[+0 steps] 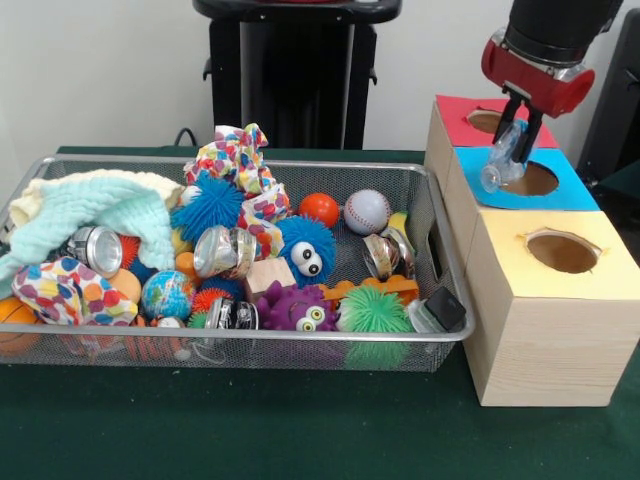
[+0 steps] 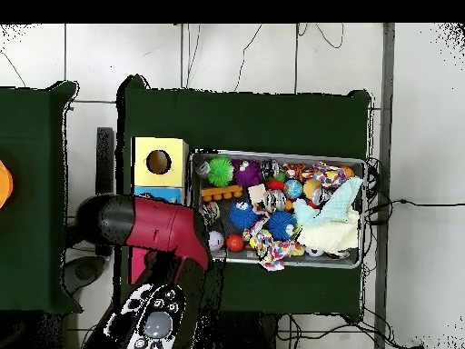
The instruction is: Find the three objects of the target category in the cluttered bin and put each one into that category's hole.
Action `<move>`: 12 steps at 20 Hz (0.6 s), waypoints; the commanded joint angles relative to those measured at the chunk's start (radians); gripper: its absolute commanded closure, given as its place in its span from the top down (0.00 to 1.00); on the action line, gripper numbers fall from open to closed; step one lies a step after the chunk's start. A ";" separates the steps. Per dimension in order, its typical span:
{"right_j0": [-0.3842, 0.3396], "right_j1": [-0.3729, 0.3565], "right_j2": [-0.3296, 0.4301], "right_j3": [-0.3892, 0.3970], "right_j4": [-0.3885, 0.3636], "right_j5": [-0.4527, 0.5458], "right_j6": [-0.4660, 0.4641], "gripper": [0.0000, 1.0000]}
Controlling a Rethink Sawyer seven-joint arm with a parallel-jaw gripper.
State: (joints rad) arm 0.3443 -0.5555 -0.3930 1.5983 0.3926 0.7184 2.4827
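The wire mesh bin occupies the left and centre of the front view, resting on the green table covering. At its far left lies a pale mint and cream knitted cloth, draped over a silver metal canister. Near the front left corner sit a polka-dot fabric bundle and, at the very edge, an orange ball. A small globe ball lies just right of the bundle.

Toward the centre, a second patterned cloth stands up at the far side, with a blue spiky ball below it. A blue furry toy with eyes sits mid-bin, a purple spiky toy with eyes near the front, and a green spiky ball beside it. An orange-red ball and a baseball lie at the far right of the bin.

Right of the bin stands the wooden sorting box, with three holes in coloured tops: yellow nearest, blue in the middle, red farthest.

The gripper hangs directly above the blue hole, its fingers closed on a clear plastic bottle-like object, which is tilted and sits just over the opening.

No legible brand, label or writing is visible on any item.
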 commanded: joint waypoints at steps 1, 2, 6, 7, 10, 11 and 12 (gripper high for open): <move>0.013 0.041 0.042 0.102 0.048 -0.045 0.272 0.00; 0.017 0.040 0.042 0.106 0.052 -0.048 0.274 0.00; 0.027 0.034 0.037 0.114 0.062 -0.047 0.276 0.00; 0.025 0.034 0.040 0.118 0.066 -0.049 0.271 0.00; 0.026 0.040 0.044 0.129 0.078 -0.062 0.265 0.00; 0.028 0.043 0.045 0.132 0.082 -0.069 0.266 0.00; 0.030 0.045 0.048 0.136 0.088 -0.079 0.268 0.00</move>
State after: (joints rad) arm 0.3808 -0.5535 -0.3942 1.6116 0.4338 0.7113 2.4827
